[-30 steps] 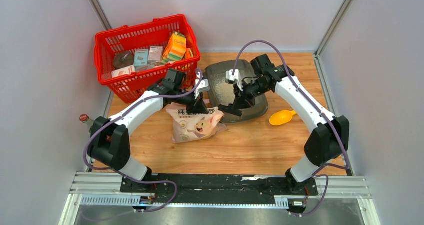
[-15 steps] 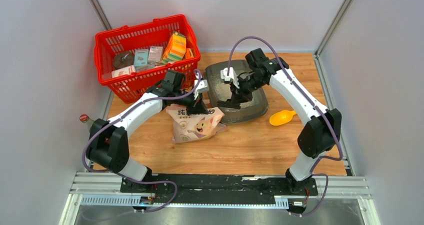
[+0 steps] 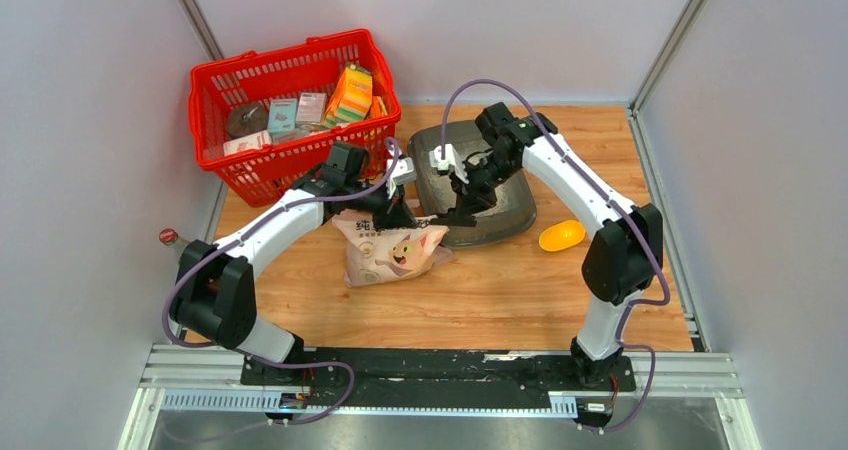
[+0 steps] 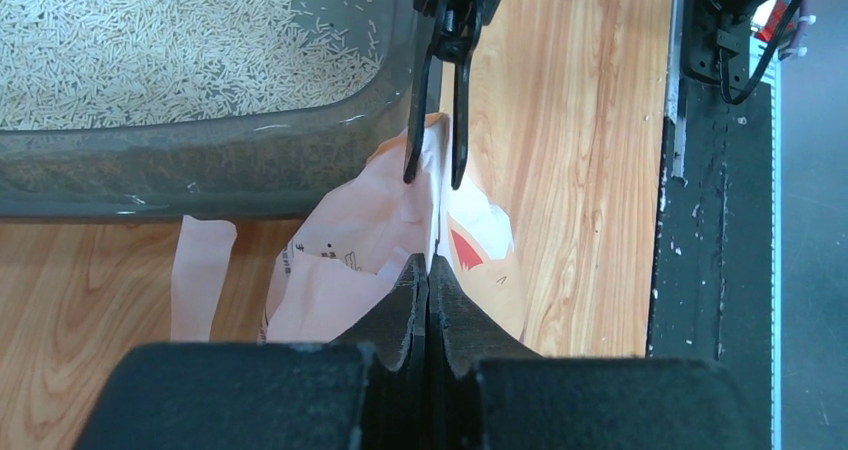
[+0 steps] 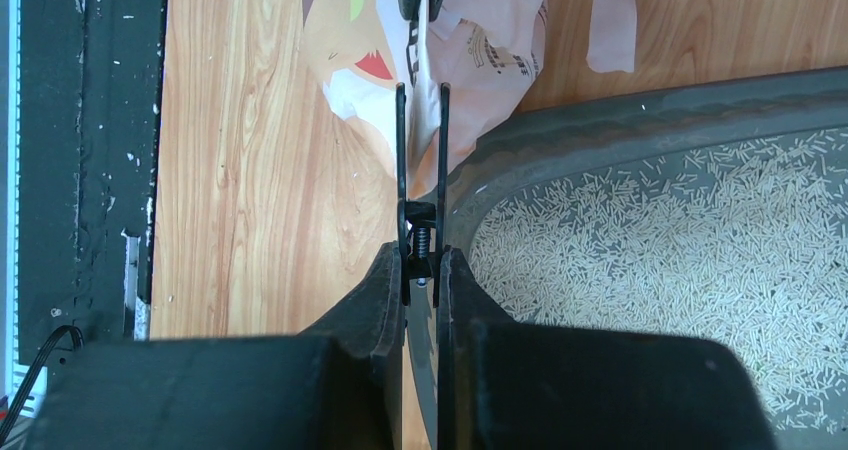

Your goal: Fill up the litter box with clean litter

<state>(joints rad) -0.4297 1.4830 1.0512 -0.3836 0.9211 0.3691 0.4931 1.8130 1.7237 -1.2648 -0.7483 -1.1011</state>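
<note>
The litter box [image 3: 500, 205] sits at the middle of the table [image 3: 510, 290], a little to the far side. Its long axis runs roughly far to near, with the near end turned slightly right. Clean litter [image 4: 150, 50] covers its floor in a thin, patchy layer. The box's far-left corner lies just beside the red basket [image 3: 265, 175], and its near-left rim is close beside the paper bag [image 3: 395, 255]. The bag stands upright with the cat print facing near and its mouth pointing up. Bare wood is open right of the box and near the bag, up to the arm bases. The only thing there is the yellow scoop [image 3: 562, 235], which lies apart off the box's near-right corner. Wall panels close the left, far and right sides. The left gripper [image 4: 428, 275] has its jaws pressed together on the bag's top fold. The right gripper [image 5: 422, 262], facing it over the box's rim, is clamped on a black clip [image 5: 420, 232], whose two thin arms straddle the same fold.
</note>
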